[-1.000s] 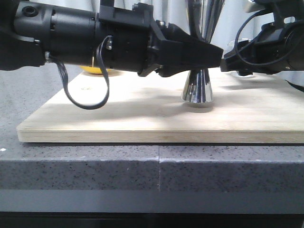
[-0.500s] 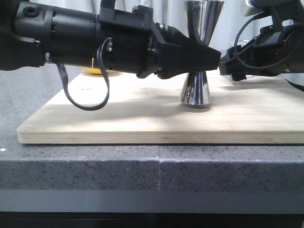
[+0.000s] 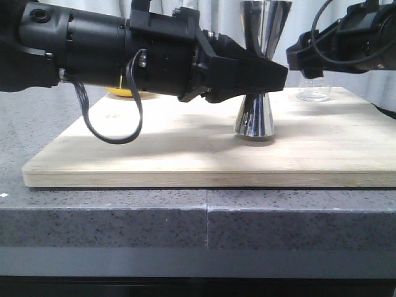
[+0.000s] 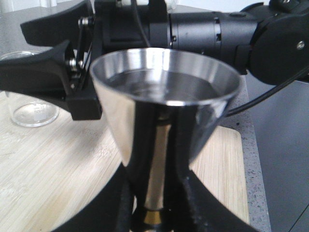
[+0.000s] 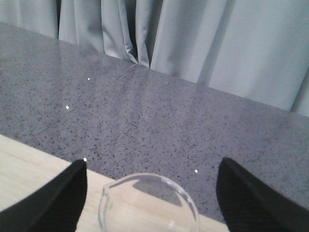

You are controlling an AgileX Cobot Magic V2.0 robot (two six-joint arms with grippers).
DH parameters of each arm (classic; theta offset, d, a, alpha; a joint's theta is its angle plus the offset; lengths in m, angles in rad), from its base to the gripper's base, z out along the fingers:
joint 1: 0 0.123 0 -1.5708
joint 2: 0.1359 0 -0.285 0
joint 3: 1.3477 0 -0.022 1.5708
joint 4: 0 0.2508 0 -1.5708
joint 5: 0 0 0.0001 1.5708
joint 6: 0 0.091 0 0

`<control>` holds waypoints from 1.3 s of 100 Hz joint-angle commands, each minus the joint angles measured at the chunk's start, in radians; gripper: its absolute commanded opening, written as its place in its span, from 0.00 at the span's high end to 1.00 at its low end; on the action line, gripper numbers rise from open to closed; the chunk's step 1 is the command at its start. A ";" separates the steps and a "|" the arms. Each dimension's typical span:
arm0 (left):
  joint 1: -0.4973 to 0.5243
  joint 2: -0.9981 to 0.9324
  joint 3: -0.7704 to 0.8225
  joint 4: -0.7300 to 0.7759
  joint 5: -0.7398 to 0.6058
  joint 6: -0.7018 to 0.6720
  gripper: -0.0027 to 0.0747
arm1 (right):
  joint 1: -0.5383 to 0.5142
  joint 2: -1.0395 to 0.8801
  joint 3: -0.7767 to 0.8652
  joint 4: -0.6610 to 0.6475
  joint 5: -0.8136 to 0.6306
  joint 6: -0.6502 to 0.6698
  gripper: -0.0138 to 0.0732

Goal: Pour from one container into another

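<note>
Your left gripper (image 3: 263, 77) is clamped on the jigger's (image 3: 255, 117) narrow waist, upright on the wooden board (image 3: 185, 154), while your right gripper (image 5: 149, 193) hangs spread wide above the beaker (image 3: 313, 93) standing free on the board.

Staged laboratory test bench: speckled grey stone-look worktop (image 3: 124, 216), pale wooden board (image 3: 185, 154) laid on it, plain grey pleated curtain (image 5: 193, 38) closing the background.
</note>
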 commanded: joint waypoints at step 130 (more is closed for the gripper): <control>0.158 -0.059 -0.080 -0.040 -0.108 0.031 0.99 | 0.061 -0.547 -0.024 -0.002 0.047 0.002 0.26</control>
